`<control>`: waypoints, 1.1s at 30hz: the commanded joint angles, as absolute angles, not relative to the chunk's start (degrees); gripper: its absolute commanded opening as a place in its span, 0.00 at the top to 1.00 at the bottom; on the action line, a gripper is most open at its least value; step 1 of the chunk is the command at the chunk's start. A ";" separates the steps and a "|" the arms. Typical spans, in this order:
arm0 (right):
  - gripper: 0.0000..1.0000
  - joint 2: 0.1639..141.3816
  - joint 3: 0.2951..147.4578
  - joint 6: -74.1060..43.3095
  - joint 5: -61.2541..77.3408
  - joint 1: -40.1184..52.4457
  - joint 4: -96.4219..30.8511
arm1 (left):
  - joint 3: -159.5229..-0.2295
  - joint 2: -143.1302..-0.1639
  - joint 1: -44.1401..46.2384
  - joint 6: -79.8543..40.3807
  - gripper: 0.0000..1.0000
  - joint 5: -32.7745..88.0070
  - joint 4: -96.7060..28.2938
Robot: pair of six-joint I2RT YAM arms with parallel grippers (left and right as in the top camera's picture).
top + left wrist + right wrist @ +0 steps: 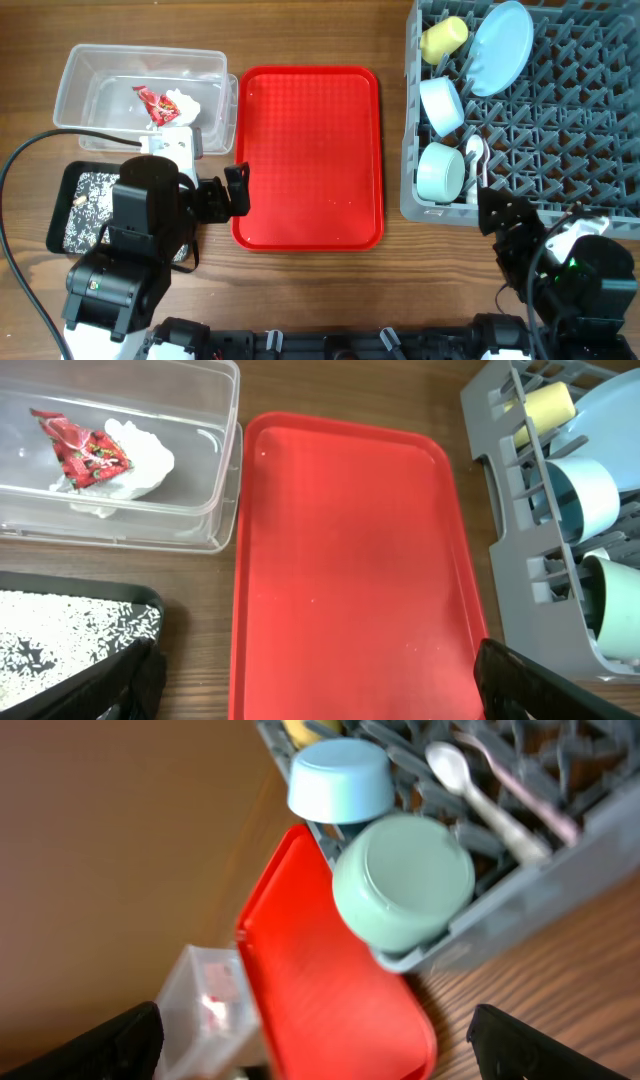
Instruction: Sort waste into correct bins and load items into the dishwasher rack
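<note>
The grey dishwasher rack [600,150] at the right holds a yellow cup [443,38], a pale blue plate [500,48], two pale bowls [441,103] [440,172] and a white spoon [475,150]. The spoon [455,768] and a pinkish utensil [520,785] lie behind the bowls [403,880]. A red-and-white wrapper with tissue [95,455] lies in the clear tub [100,65]. Crumbly scraps [60,630] cover the black tray [62,225]. My left gripper [320,690] stands open over the red tray's near-left edge. My right gripper [498,212] is open and empty, just in front of the rack.
The flat red serving tray [310,155] lies bare between the bins and the rack. A black cable [60,135] runs along the left beside the tub. Both arm bases fill the table's front edge.
</note>
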State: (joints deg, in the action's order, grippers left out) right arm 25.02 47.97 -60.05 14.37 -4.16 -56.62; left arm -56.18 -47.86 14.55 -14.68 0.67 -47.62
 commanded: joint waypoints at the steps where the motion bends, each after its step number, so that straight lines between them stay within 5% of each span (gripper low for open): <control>1: 0.00 24.53 47.92 -79.81 15.14 -3.92 -57.06 | -56.14 -45.84 14.61 -13.74 0.00 -4.75 -49.36; 9: 0.00 24.53 47.92 -118.54 14.94 -3.92 -56.86 | -44.56 -30.87 7.84 -6.22 0.00 -0.84 -37.67; 18: 0.00 24.53 47.92 -118.67 14.94 -3.92 -57.06 | -20.43 -12.40 -0.34 -4.91 0.00 6.04 -26.72; 33: 0.00 24.53 47.92 -118.67 14.94 -3.92 -57.06 | -8.23 -0.16 -2.15 -5.17 0.00 9.23 -26.48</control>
